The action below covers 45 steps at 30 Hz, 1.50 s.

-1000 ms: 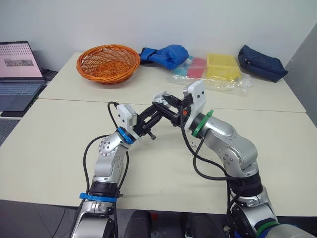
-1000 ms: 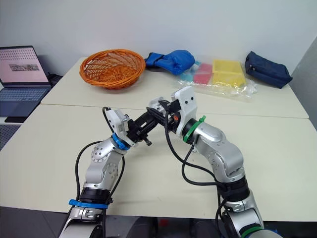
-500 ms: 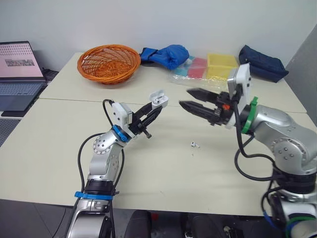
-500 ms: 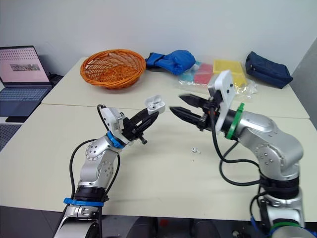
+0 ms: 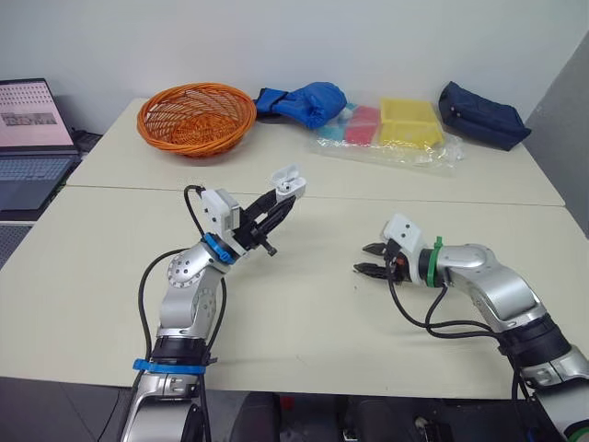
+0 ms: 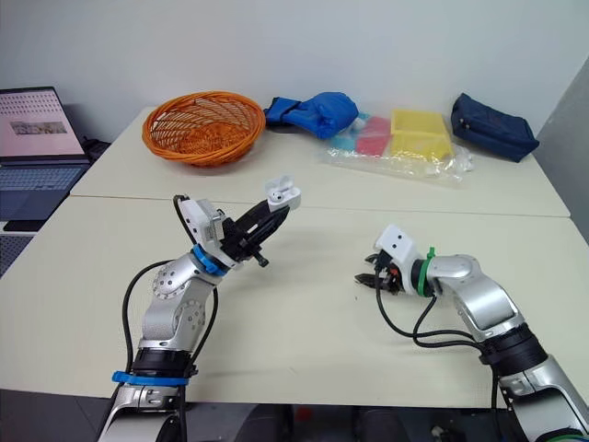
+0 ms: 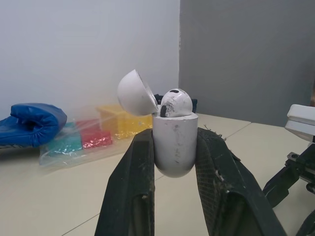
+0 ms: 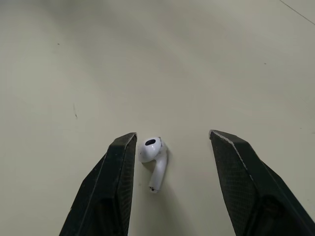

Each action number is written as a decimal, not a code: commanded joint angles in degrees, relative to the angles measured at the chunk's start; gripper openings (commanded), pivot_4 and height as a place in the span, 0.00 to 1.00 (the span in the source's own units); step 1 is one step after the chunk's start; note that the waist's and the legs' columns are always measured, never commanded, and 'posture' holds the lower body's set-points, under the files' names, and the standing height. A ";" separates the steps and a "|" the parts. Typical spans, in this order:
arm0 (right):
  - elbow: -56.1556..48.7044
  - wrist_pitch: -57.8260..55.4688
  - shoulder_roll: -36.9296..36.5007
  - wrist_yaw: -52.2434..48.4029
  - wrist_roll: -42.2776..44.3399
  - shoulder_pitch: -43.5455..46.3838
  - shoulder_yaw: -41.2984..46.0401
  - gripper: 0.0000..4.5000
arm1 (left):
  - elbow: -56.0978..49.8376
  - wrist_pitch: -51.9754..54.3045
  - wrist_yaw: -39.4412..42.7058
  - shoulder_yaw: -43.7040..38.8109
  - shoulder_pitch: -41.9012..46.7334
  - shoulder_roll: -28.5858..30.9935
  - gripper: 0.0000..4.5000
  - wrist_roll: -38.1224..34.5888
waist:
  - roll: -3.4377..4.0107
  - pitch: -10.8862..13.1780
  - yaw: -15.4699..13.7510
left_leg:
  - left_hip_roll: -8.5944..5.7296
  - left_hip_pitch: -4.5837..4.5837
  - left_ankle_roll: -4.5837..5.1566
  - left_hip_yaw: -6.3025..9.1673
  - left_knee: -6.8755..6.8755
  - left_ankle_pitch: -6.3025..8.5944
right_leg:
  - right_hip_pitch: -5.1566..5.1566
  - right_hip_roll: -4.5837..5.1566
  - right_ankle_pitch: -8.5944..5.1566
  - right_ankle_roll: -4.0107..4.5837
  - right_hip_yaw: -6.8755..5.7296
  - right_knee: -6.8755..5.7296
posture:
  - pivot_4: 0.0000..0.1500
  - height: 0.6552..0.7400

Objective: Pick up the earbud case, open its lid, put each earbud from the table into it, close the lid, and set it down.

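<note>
Left wrist view: earbud case (image 7: 174, 145) clamped upright by left gripper (image 5: 283, 195) above table (image 8: 147, 59), lid (image 7: 135, 92) flipped open, one earbud (image 7: 173, 103) seated inside. On table, second earbud (image 8: 153, 156) lying between spread fingers of right gripper (image 8: 173, 136).

Your right gripper (image 8: 173, 135) sits low over the table (image 8: 197, 59), fingers (image 8: 115, 187) spread wide, tips about level with each other. The earbud (image 8: 152, 157) lies flat on the table between them, not gripped. It's off-centre: the head is just beside one fingertip, can't tell if touching, and well apart from the other. The head's dark opening faces up, and the stem points back toward the wrist. The earbud is white and the table is plain beige with a few small dark specks.
</note>
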<state>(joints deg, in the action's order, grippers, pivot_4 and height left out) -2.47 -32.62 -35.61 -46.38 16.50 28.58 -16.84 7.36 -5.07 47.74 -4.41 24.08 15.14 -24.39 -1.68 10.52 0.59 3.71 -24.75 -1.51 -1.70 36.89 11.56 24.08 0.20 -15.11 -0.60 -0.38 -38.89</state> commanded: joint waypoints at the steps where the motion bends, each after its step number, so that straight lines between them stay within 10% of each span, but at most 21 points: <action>1: -1.32 1.41 0.19 -1.16 -1.49 -0.45 0.25 0.54 | -3.10 -0.01 -0.75 -0.63 0.00 0.44 0.17 -0.65 | 0.00 0.00 -0.16 | 0.00 0.01 0.00 0.01 0.00 0.00 | 0.00 -0.01 0.00 0.00 -0.01 -0.02 | 1.00 1.00; 10: 0.60 4.13 0.43 -0.95 -8.77 -1.93 -2.51 0.54 | -3.19 -0.39 -0.81 -0.42 0.07 0.79 0.17 -0.39 | 0.00 0.00 -0.30 | 0.00 0.01 0.00 0.01 0.01 0.00 | -0.01 0.00 0.00 0.00 -0.01 -0.02 | 1.00 1.00; 17: 0.75 3.31 2.22 0.09 -9.98 -1.88 -1.37 0.10 | -2.32 -0.57 -0.34 -0.31 0.54 0.50 0.17 -0.47 | 0.00 -0.01 -0.30 | 0.00 0.06 0.00 0.02 0.07 -0.01 | -0.06 0.00 0.04 -0.03 0.00 -0.06 | 1.00 1.00; 23: -0.07 2.78 0.57 -1.35 -9.21 -2.48 0.53 0.09 | -1.82 -0.55 0.19 0.00 0.88 0.16 0.17 -0.66 | 0.00 -0.01 -0.35 | 0.00 0.07 0.00 0.02 0.08 -0.01 | -0.06 -0.01 0.07 -0.02 0.00 -0.06 | 1.00 1.00; 38: -3.17 10.04 -41.08 -26.02 -8.75 -27.95 16.22 0.09 | -3.74 -1.08 0.29 -0.08 -2.39 -0.13 0.17 -0.62 | 0.11 -0.03 -1.20 | -0.03 0.10 -0.01 -0.08 0.07 0.01 | -0.06 0.05 0.02 -0.03 0.04 -0.01 | 1.00 1.00; 45: 6.67 17.09 -42.58 -28.11 -14.80 -24.10 11.49 0.09 | -7.31 -0.33 -1.77 0.32 -5.16 -0.52 0.17 -0.53 | 0.10 -0.03 -0.29 | -0.04 0.51 -0.01 -0.11 0.07 0.00 | -0.36 0.04 0.09 0.06 0.15 -0.02 | 1.00 1.00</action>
<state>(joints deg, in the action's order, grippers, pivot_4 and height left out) 2.81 -17.24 -77.92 -73.57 3.28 3.77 -4.81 3.09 -5.25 46.63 -4.23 19.45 14.81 -24.42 -1.58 10.49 0.29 3.67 -24.20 -1.52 -1.82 36.94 11.57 23.70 0.24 -15.04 -0.54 -0.22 -38.91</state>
